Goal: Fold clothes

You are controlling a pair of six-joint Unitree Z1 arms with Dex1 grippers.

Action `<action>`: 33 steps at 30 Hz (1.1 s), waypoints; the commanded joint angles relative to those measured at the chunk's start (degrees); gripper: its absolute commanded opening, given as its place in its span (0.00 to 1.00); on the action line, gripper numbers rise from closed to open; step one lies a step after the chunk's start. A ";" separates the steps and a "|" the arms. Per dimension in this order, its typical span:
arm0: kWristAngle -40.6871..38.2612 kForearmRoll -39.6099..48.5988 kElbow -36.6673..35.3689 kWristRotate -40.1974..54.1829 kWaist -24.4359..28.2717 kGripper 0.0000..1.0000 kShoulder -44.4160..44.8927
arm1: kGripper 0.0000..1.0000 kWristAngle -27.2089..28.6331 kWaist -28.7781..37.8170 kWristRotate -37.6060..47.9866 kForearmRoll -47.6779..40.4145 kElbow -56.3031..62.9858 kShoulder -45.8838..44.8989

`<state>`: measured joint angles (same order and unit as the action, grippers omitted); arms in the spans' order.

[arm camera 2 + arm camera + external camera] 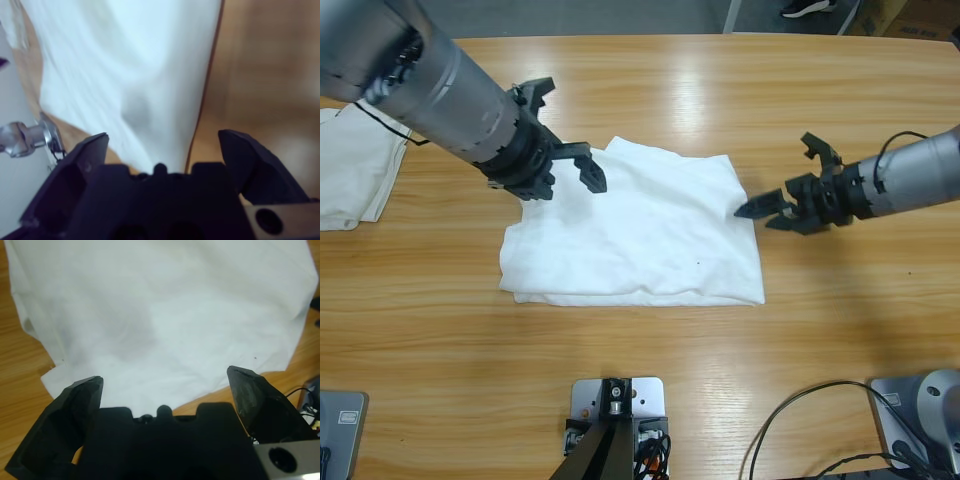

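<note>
On the wooden table (650, 390), both the left gripper (582, 165) and right gripper (770, 210) hover spread wide over the half-folded white shirt (640, 235), probably needing fresh edge grips for another fold.

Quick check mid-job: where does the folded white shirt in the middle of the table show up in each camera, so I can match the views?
High view: white shirt lies mid-table, between the left hand and the right hand.
Left wrist view: the shirt fills the upper picture, beyond the open jaws.
Right wrist view: the shirt covers the upper left, its edge running down the middle.
Shared landmark: the wooden table around the shirt.
</note>
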<state>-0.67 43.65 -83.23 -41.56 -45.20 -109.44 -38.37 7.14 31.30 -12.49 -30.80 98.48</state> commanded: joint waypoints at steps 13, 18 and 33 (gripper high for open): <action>-1.53 7.50 -0.52 -3.31 -3.67 0.97 -3.99 | 0.40 20.03 6.17 -20.21 20.84 -25.54 6.77; -1.53 7.73 0.06 -4.32 -3.72 0.97 -5.10 | 0.29 22.35 8.30 -22.56 27.31 -32.48 8.43; -1.70 7.67 0.08 -4.76 -3.76 0.97 -7.26 | 0.76 26.19 12.51 -26.38 40.49 -47.49 22.71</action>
<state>-1.36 50.92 -84.07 -45.84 -48.51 -113.10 -13.75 19.05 5.57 22.99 -74.73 115.14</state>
